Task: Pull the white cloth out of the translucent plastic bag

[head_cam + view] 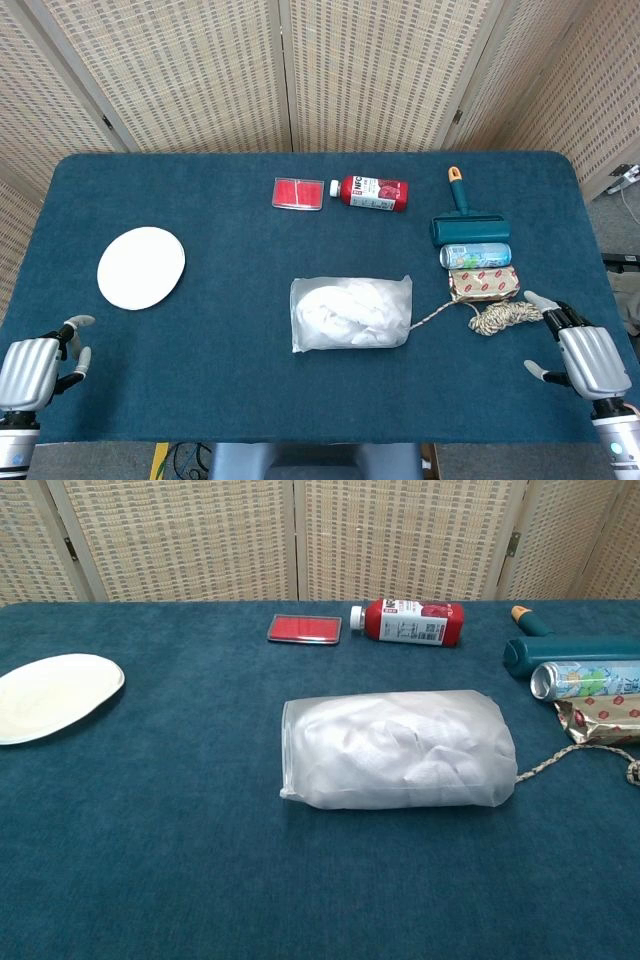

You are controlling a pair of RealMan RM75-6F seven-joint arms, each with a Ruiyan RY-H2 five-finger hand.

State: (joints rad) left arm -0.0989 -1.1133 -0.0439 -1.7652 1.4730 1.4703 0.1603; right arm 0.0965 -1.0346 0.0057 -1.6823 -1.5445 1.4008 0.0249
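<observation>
1. Fingers of the left hand (35, 368) and right hand (585, 355) are spread, holding nothing, near the table's (230, 300) front corners.
2. Mid-table lies the translucent plastic bag (351, 313), long axis left-right, white cloth (345, 310) inside.

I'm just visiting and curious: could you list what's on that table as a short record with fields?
bag: translucent plastic bag lying mid-table
contents: white cloth wholly inside
left hand: open, near table edge, holding nothing
right hand: open, beside the rope coil
plate: white plate at left
far side: red bottle, red box
</observation>
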